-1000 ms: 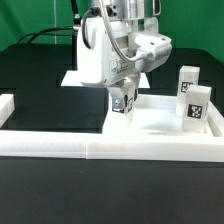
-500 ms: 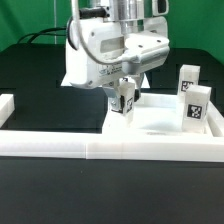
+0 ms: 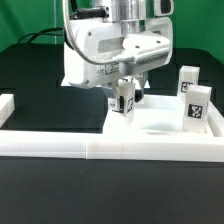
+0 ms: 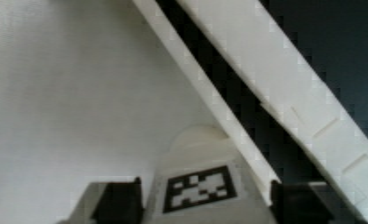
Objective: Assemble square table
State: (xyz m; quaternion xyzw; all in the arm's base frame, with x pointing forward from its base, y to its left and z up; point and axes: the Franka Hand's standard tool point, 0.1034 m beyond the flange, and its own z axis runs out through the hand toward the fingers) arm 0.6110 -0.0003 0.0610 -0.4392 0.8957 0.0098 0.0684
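Note:
The square table's white slab [image 3: 160,120] lies flat just behind the front border wall. One short white leg [image 3: 122,101] stands upright on the slab's corner at the exterior view's left, its tag facing front. My gripper [image 3: 122,97] hangs over this leg with a finger on each side. In the wrist view the tagged leg [image 4: 206,178] stands on the slab [image 4: 74,100] between my fingers, with a black finger pad close to each side, and my gripper [image 4: 207,203] is open around it. Two more tagged legs [image 3: 187,79] [image 3: 198,107] stand at the slab's right.
A long low white border wall [image 3: 110,148] runs along the front, also seen as a slanting strip in the wrist view [image 4: 296,80]. A short wall piece [image 3: 8,107] sits at the exterior view's left. The marker board [image 3: 70,78] lies behind the arm on the black table.
The fingers have spread apart from the corner leg, which stays upright in place. The gripper has turned a little in place.

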